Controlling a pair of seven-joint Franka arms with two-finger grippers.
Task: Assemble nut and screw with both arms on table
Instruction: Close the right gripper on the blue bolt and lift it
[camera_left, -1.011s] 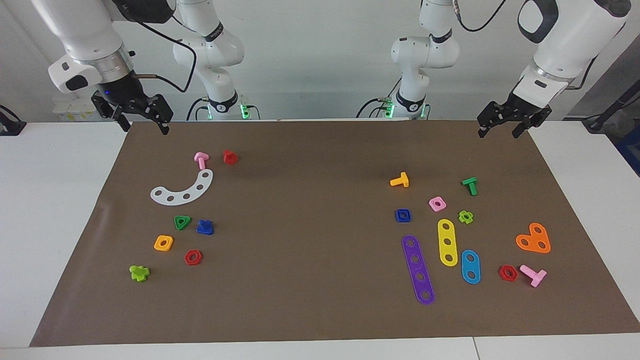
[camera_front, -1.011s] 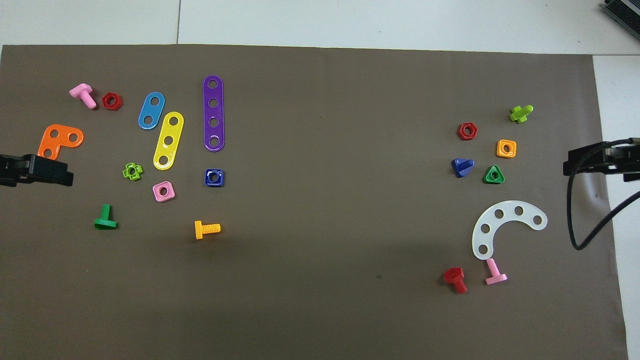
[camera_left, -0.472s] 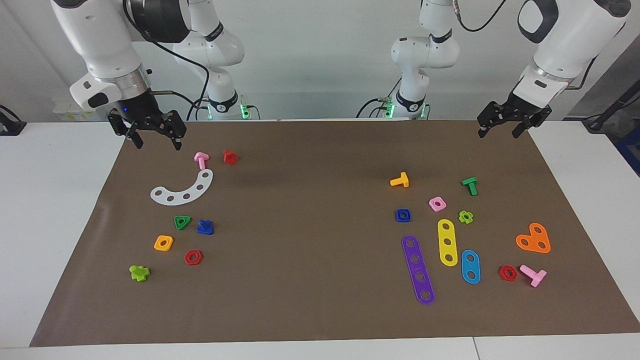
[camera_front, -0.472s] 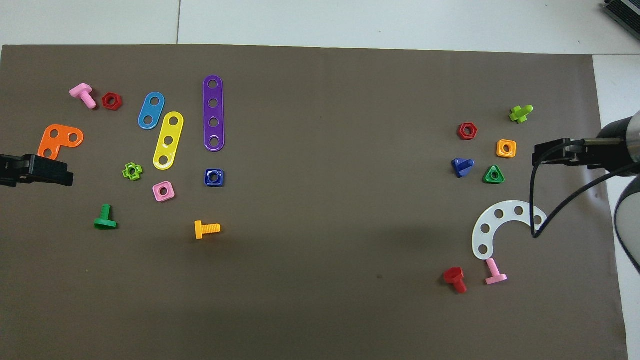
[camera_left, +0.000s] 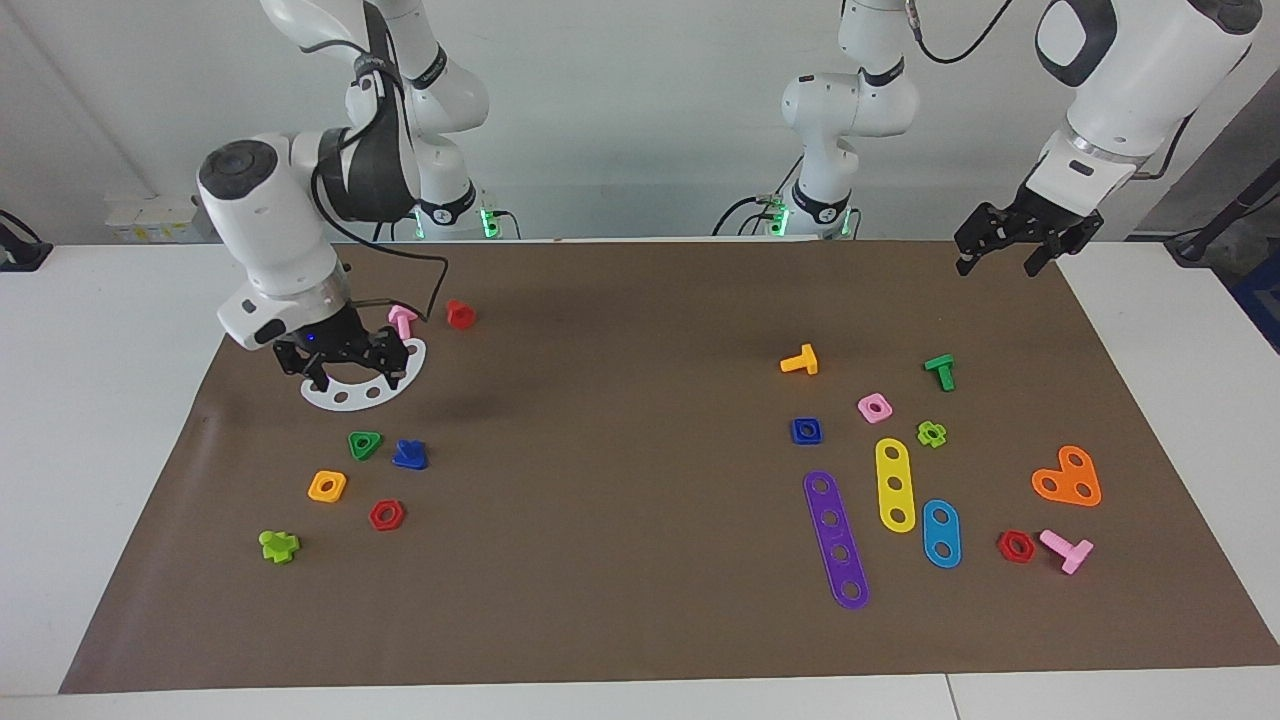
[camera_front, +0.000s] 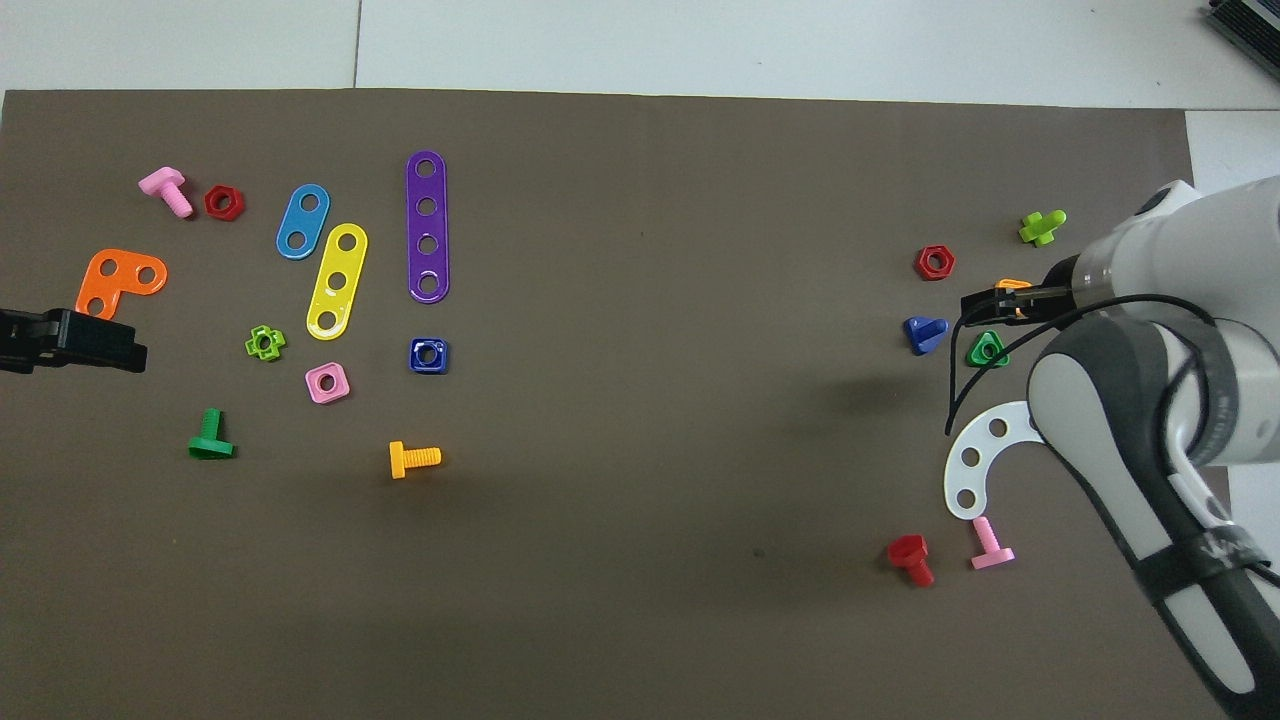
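Observation:
The dark-blue square nut (camera_left: 806, 431) (camera_front: 428, 355) lies flat on the brown mat (camera_left: 620, 520) toward the left arm's end of the table. The dark-blue screw (camera_left: 410, 455) (camera_front: 925, 333) with its triangular head rests toward the right arm's end, beside a green triangular nut (camera_left: 365, 444). My right gripper (camera_left: 358, 378) (camera_front: 990, 303) hangs open and empty above the mat, near the dark-blue screw. My left gripper (camera_left: 996, 265) (camera_front: 105, 345) waits open and empty, raised over the mat's corner at its own end.
Around the screw lie an orange square nut (camera_left: 327, 486), a red hex nut (camera_left: 386, 515), a lime piece (camera_left: 279, 545), a pink screw (camera_left: 402, 320) and a red screw (camera_left: 460, 314). Near the nut lie purple (camera_left: 836, 540), yellow (camera_left: 894, 484) and blue strips (camera_left: 941, 533), a pink square nut (camera_left: 874, 407) and an orange screw (camera_left: 801, 360).
My right arm has swung down and forward from the mat's corner near its base until its gripper is above the mat near the dark-blue screw. The left arm has not moved.

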